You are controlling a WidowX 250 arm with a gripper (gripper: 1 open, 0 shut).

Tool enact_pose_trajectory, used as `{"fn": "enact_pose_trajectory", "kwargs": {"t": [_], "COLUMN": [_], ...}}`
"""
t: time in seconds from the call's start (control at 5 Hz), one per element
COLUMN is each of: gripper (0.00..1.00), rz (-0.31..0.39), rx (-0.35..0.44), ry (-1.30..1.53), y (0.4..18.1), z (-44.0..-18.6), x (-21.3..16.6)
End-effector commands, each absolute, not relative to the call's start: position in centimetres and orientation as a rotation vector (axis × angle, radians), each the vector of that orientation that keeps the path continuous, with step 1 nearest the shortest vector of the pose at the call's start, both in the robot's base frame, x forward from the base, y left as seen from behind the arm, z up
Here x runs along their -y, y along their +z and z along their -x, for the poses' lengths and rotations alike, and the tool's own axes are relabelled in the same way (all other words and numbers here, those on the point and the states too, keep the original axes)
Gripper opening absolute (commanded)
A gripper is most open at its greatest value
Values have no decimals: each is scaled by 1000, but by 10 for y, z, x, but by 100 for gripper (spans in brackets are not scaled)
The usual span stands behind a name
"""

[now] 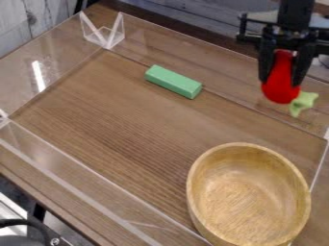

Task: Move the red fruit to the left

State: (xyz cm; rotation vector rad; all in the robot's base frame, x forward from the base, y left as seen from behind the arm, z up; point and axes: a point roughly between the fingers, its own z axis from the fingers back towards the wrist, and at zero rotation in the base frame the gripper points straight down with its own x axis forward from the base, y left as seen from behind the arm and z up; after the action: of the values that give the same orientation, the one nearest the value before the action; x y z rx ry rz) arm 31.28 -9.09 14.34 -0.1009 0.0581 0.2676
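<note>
my jaws (278, 60) are drawn in on the berry (280, 79), one finger to each side of its upper part, and most of its red body hangs out below them. it is at the right of the view, up by the far side of the table (141, 159), with the pale green bit (303, 104) just beside its lower end. i can't tell whether that green is its own leafy end or a separate thing behind it, nor quite how high the berry is off the wood.

it looks like a toy, so i expect it to be light, a hollow or foamy thing that asks little of my arm. whether it is stiff or gives a little under the fingers i can't see; i'd guess a bit of give, and little risk of breaking. the skin looks smooth and the body rounds off toward the bottom, so the danger is slipping: squeezed too hard near a tapering end, it could squirt down and out. the best hold would be across the widest part, fingers flat on opposite sides. my bite seems somewhat high, so i'd press firmly but evenly and carry it left without a jerk, lest it swing, then set it down low rather than drop it, since an oval thing may roll.
</note>
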Motion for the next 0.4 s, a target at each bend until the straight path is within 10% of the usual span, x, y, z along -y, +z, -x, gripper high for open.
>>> {"fn": "enact_pose_trajectory", "kwargs": {"t": [0.0,0.2], "gripper": [0,0], "rz": [122,120], "rx": [15,24], "ry": [306,403], "y": [158,154], "z": [-311,-311], "x": [86,83]}}
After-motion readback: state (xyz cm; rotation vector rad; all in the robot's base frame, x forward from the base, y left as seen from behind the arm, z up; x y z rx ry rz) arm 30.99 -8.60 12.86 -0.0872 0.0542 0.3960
